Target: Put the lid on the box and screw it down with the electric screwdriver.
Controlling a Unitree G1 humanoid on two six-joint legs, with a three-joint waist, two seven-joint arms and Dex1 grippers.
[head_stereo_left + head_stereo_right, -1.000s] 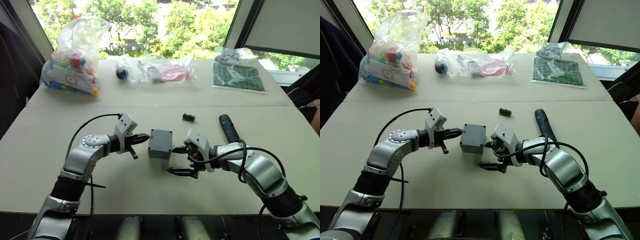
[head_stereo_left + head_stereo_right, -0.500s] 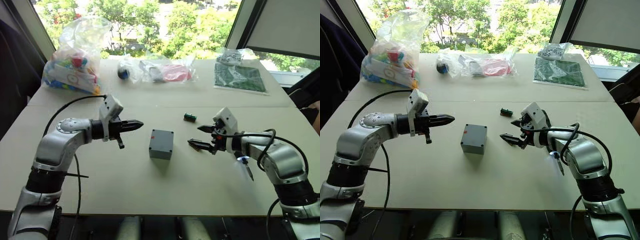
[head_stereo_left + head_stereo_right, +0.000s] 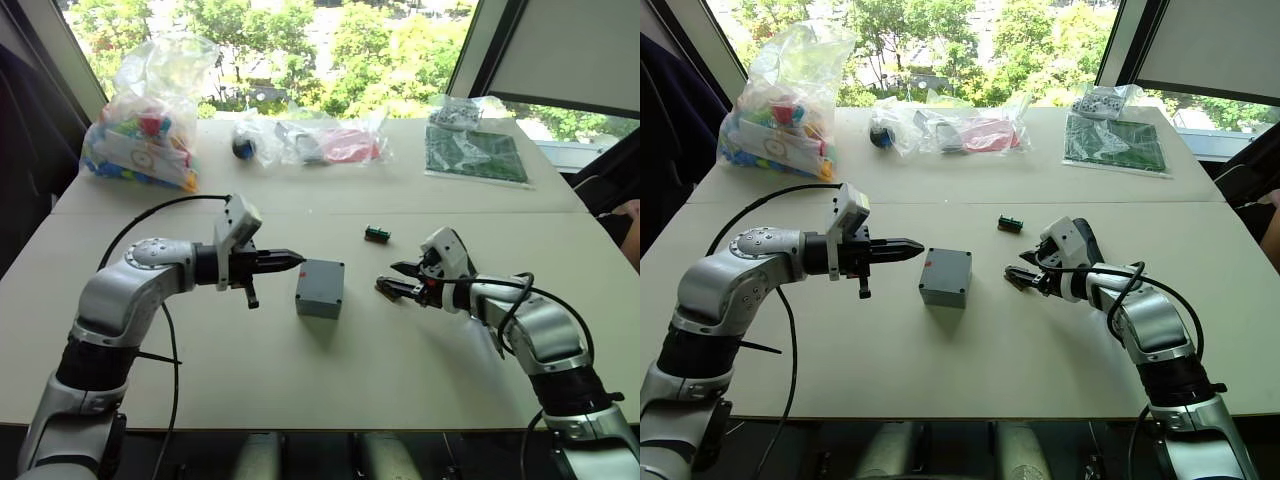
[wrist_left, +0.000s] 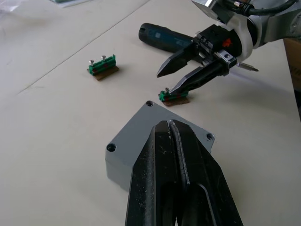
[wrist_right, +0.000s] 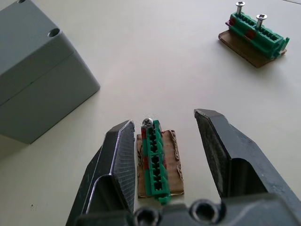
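Right now the box (image 3: 320,287) sits near the middle of the table (image 3: 300,380), with the lid (image 4: 160,127) already resting on top of it, screw holes showing at the corners; the small red mark faces toward 11 o'clock on its upper side; my left gripper (image 3: 290,261) hangs just beside the box at its 9 o'clock, fingers pressed together with nothing between them, pointing at it without touching; my right gripper (image 3: 395,279) is near the box at its 3 o'clock, fingers spread apart and straddling a small green block (image 5: 154,162) that lies on a brown scrap, one screw standing at its end; neither finger touches that block as far as I can tell; a second green block (image 3: 377,234) with two screws lies further back at about 1 o'clock from the box; the electric screwdriver (image 4: 164,37) lies on the table behind my right wrist, well apart from the box; clear plastic bags (image 3: 150,110) and a green mat (image 3: 475,152) sit along the far edge at 12 o'clock
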